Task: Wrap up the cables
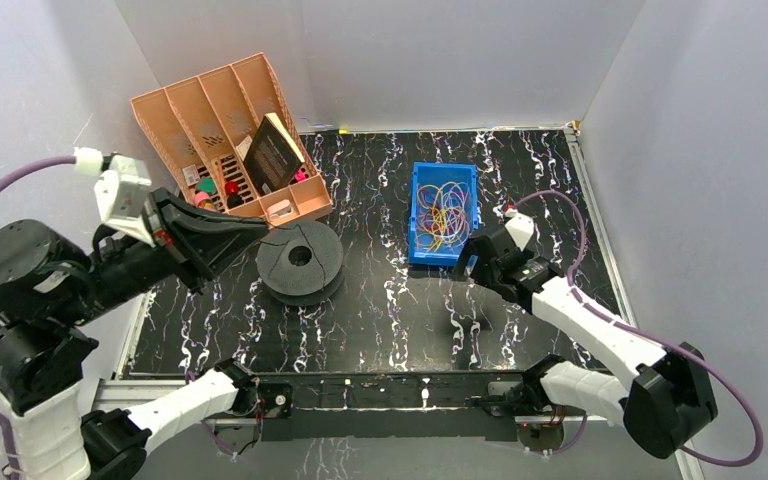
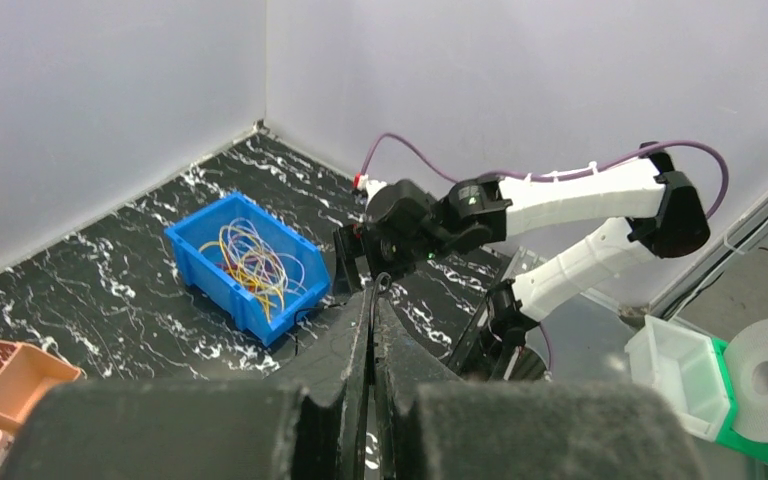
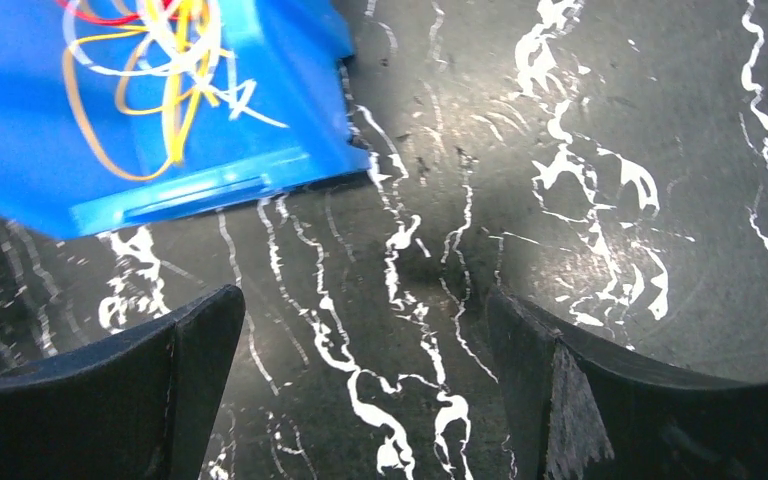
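Note:
A tangle of yellow, orange, red and purple cables (image 1: pixel 442 212) lies in a blue bin (image 1: pixel 416 215) at mid-table. The left wrist view shows the cables (image 2: pixel 255 262) in that bin (image 2: pixel 250 312) too. My left gripper (image 1: pixel 263 232) hangs above the left edge of a black spool (image 1: pixel 322 268). Its jaws (image 2: pixel 373 292) are shut on a thin dark cable (image 2: pixel 380 279) that loops out at the tips. My right gripper (image 1: pixel 470 268) hovers open just off the bin's near right corner. Only bare table lies between its fingers (image 3: pixel 362 300), with the bin (image 3: pixel 210 190) and cables (image 3: pixel 165 100) at upper left.
An orange divided organiser (image 1: pixel 210 115) leans at the back left, holding a black book (image 1: pixel 273 152) and small coloured items. White walls close in the black marbled table (image 1: pixel 380 320) on three sides.

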Tool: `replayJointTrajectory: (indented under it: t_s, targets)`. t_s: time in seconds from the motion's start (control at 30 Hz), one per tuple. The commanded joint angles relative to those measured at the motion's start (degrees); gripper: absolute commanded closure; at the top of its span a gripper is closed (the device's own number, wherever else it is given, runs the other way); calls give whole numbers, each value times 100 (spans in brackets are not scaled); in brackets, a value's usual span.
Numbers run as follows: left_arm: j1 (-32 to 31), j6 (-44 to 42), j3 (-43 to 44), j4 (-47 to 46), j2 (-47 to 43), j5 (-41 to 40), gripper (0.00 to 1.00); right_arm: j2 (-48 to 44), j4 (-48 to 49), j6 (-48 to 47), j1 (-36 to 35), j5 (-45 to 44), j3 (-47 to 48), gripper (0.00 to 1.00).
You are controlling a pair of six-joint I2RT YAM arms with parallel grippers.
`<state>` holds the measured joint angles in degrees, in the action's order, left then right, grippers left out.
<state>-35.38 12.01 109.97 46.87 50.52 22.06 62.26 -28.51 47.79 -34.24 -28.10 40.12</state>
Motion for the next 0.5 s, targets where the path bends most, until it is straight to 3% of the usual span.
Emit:
replayJointTrajectory:
  t_s: [0.0, 0.47]
  targets:
    - [4, 78, -211, 10, 215, 229, 100, -499, 344, -582, 14, 582, 323, 2]
    - [4, 267, -1188, -698, 778, 1218, 100, -1678, 837, -1960, 14, 2982, 881, 12]
